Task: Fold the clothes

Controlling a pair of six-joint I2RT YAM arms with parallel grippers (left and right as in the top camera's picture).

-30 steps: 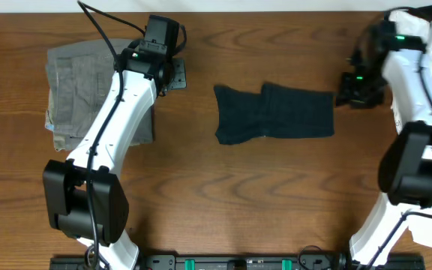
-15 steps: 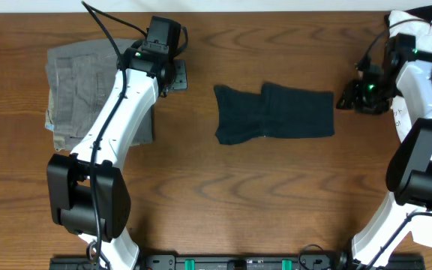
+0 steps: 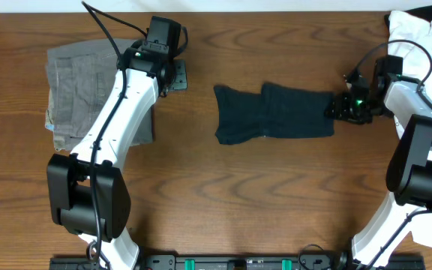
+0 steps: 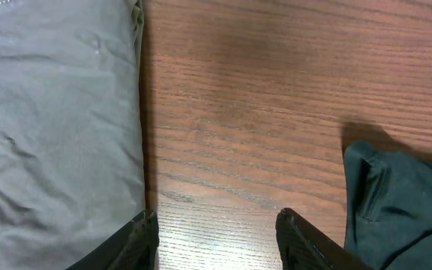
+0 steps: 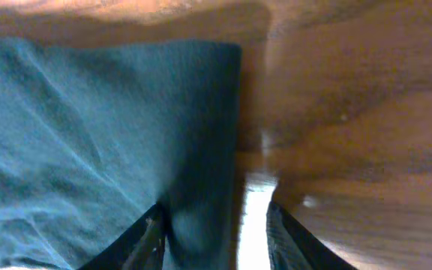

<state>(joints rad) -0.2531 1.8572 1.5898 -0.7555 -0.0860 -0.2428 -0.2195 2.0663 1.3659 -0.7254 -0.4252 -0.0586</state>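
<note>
Black T-shirt (image 3: 274, 112) lies mid-table; right gripper (image 5: 216, 214), jaws parted, straddles its 3 o'clock edge. Left gripper (image 4: 216, 221) hangs spread and empty beside trousers (image 3: 73, 82) at 10 o'clock, partly hidden under its arm.

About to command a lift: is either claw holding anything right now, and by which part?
Nothing is held. The right claw stands open astride the right edge of the black T-shirt; the left claw is open over the table.
</note>
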